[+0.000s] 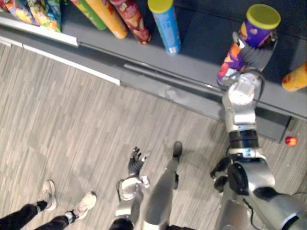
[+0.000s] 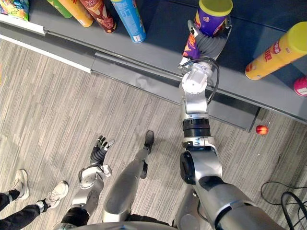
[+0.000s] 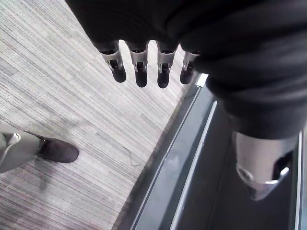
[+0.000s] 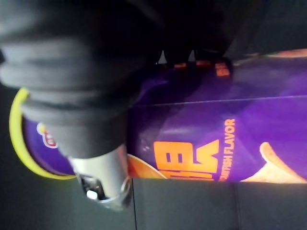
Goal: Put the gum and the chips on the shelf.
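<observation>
Over the shelf, right hand is gripping the purple chips can, which is standing roughly upright; left hand is dangling open, well below the shelf.

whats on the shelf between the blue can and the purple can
Bare shelf lies between the blue can and the purple can, which the right hand grips; both eye views show it.
</observation>
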{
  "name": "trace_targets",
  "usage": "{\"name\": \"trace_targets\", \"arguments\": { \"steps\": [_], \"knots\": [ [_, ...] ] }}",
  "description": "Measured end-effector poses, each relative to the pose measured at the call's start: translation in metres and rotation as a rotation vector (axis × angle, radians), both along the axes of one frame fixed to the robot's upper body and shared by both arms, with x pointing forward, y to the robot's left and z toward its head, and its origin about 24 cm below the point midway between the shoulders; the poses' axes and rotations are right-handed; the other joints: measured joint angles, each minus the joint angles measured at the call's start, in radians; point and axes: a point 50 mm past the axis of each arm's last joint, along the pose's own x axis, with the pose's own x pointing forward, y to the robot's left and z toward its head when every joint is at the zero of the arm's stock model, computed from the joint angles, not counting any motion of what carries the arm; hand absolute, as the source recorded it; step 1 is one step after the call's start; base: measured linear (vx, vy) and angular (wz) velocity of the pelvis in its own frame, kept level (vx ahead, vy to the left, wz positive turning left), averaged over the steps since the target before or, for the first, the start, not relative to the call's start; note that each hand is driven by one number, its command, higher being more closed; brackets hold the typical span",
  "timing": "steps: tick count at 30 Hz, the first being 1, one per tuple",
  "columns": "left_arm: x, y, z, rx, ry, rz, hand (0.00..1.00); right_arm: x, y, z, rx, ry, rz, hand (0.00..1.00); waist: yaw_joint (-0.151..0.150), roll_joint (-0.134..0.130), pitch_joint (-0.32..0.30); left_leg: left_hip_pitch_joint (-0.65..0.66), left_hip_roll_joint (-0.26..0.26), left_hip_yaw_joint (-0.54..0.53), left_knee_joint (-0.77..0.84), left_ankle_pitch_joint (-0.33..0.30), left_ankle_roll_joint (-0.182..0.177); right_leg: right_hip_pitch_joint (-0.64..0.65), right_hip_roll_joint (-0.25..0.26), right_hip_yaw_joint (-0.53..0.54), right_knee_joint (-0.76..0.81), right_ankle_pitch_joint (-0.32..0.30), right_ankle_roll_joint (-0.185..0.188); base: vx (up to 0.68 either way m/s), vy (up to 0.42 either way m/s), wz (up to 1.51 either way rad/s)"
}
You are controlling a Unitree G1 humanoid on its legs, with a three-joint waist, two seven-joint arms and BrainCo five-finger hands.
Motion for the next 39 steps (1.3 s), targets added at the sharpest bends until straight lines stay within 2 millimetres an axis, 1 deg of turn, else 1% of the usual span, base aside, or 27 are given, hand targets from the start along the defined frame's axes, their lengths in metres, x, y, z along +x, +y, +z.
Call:
{"name": "trace_targets", "arguments": {
  "steps": [4,8,11,13,15,17,21,26,31,35,38,39],
  "knots": [
    [0.003,0.0,0.007,-0.003,-0.033,0.001,0.0,-0.001,0.002,0.012,-0.004,-0.031,0.002,1.0,0.0,0.0,0.0,-0.025,-0.006,0.0,0.002,0.002,-0.001,-0.029,-0.015,-0.004,0.024,-0.011,0.0,0.0,-0.055,0.09],
    [0.004,-0.001,0.009,-0.006,-0.041,0.0,0.0,-0.002,-0.004,0.022,-0.016,-0.058,-0.019,1.0,0.003,0.0,0.0,-0.043,-0.005,0.003,0.002,0.004,-0.003,-0.043,-0.023,-0.015,0.038,-0.018,-0.001,-0.01,-0.056,0.1],
    [0.005,-0.001,0.01,-0.008,-0.049,0.002,0.0,-0.004,-0.008,0.035,-0.013,-0.094,-0.039,1.0,0.004,0.001,0.0,-0.065,-0.008,0.003,0.001,0.012,-0.001,-0.065,-0.036,-0.025,0.059,-0.03,-0.001,-0.01,-0.058,0.15],
    [0.006,-0.001,0.013,-0.009,-0.061,0.001,0.0,-0.006,-0.011,0.039,-0.017,-0.106,-0.049,1.0,0.007,0.0,0.0,-0.074,-0.009,0.003,0.002,0.015,-0.001,-0.074,-0.044,-0.03,0.075,-0.04,-0.002,0.0,-0.063,0.15],
    [0.007,-0.001,0.016,-0.01,-0.075,0.001,0.0,-0.007,-0.011,0.048,-0.007,-0.134,-0.053,1.0,0.015,0.001,0.0,-0.094,-0.011,0.004,0.002,0.019,-0.003,-0.099,-0.051,-0.03,0.09,-0.046,-0.005,-0.01,-0.07,0.04],
    [0.008,-0.002,0.018,-0.013,-0.084,0.0,0.0,-0.009,-0.015,0.053,-0.005,-0.152,-0.064,1.0,0.023,0.001,0.0,-0.106,-0.012,0.003,0.002,0.023,0.0,-0.116,-0.055,-0.031,0.102,-0.05,-0.007,-0.01,-0.069,0.04],
    [0.01,-0.002,0.022,-0.018,-0.103,0.003,0.0,-0.011,-0.022,0.057,-0.006,-0.165,-0.087,1.0,0.024,0.001,0.0,-0.124,-0.022,0.001,0.004,0.027,0.002,-0.14,-0.075,-0.031,0.133,-0.066,-0.006,0.0,-0.067,0.09],
    [0.013,-0.003,0.028,-0.024,-0.132,0.004,0.0,-0.018,-0.022,0.07,-0.008,-0.215,-0.087,1.0,0.024,0.001,0.0,-0.156,-0.023,0.002,0.014,0.028,0.002,-0.168,-0.078,-0.034,0.136,-0.067,-0.007,0.0,-0.049,0.03],
    [0.016,-0.008,0.036,-0.078,-0.168,0.02,0.0,-0.023,-0.021,0.079,-0.007,-0.258,-0.082,1.0,0.025,0.001,0.0,-0.199,-0.027,0.006,0.039,0.023,-0.003,-0.203,-0.089,-0.036,0.155,-0.069,-0.011,-0.01,-0.05,0.05],
    [0.016,-0.011,0.036,-0.098,-0.168,0.025,0.0,-0.023,-0.02,0.08,-0.006,-0.259,-0.08,1.0,0.023,0.001,0.0,-0.221,-0.022,0.033,0.057,0.022,-0.002,-0.224,-0.096,-0.033,0.17,-0.073,-0.016,-0.03,-0.054,0.01],
    [0.017,-0.011,0.04,-0.1,-0.188,0.024,0.0,-0.024,-0.02,0.082,-0.006,-0.266,-0.079,1.0,0.022,0.001,0.0,-0.24,-0.02,0.042,0.074,0.018,0.002,-0.24,-0.097,-0.029,0.177,-0.073,-0.017,-0.03,-0.05,-0.02],
    [0.017,-0.011,0.04,-0.1,-0.188,0.024,0.0,-0.024,-0.02,0.081,-0.005,-0.264,-0.079,1.0,0.022,0.001,0.0,-0.242,-0.013,0.06,0.075,0.018,0.002,-0.242,-0.097,-0.028,0.18,-0.074,-0.018,-0.04,-0.072,-0.01]
  ]
}}
